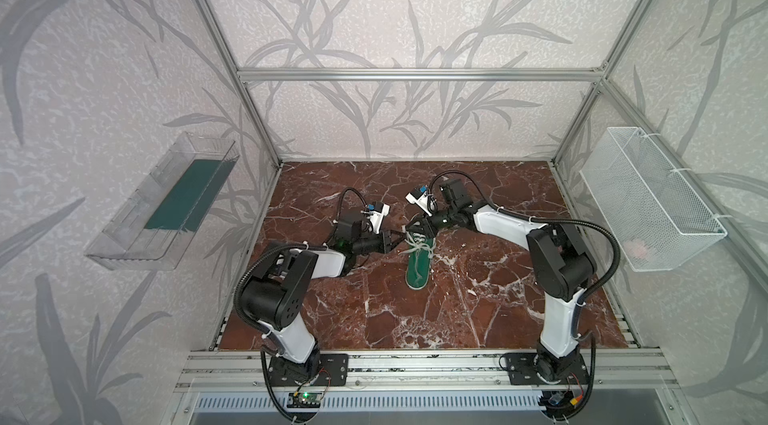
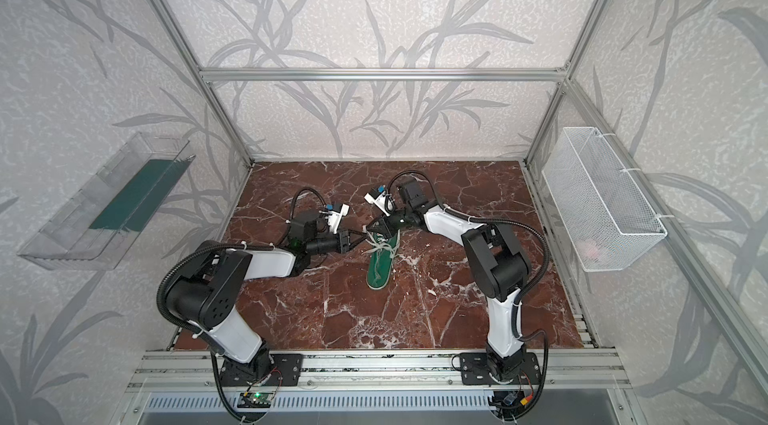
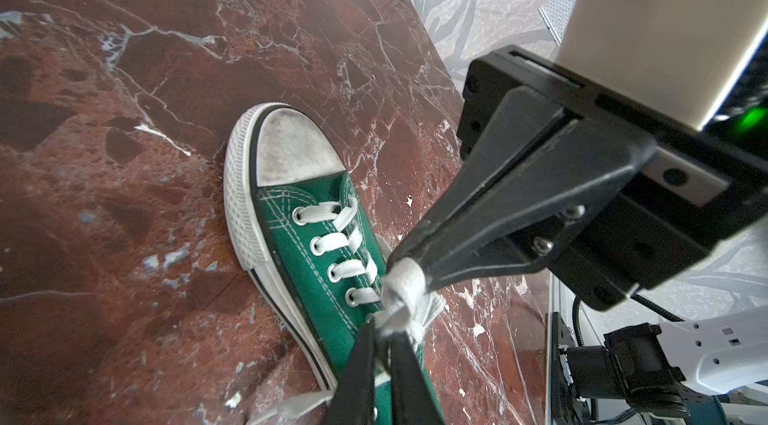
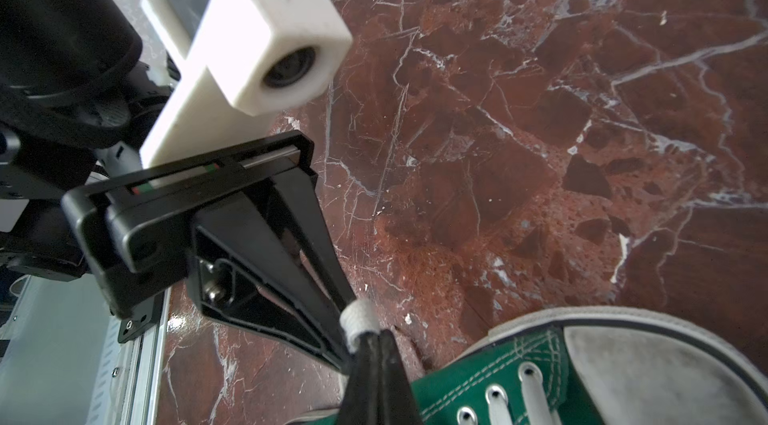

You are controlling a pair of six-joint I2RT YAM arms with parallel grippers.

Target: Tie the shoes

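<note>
Sneaker just beneath left gripper and right gripper, both pinched tight on its laces.

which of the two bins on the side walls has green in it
The clear plastic bin on the left wall: a dark green sheet lies inside. The white wire basket opposite holds only something small and pinkish.

sneaker: green canvas, white toe cap | upright on marble table, centre | laces: white, bunched above eyelets
</note>
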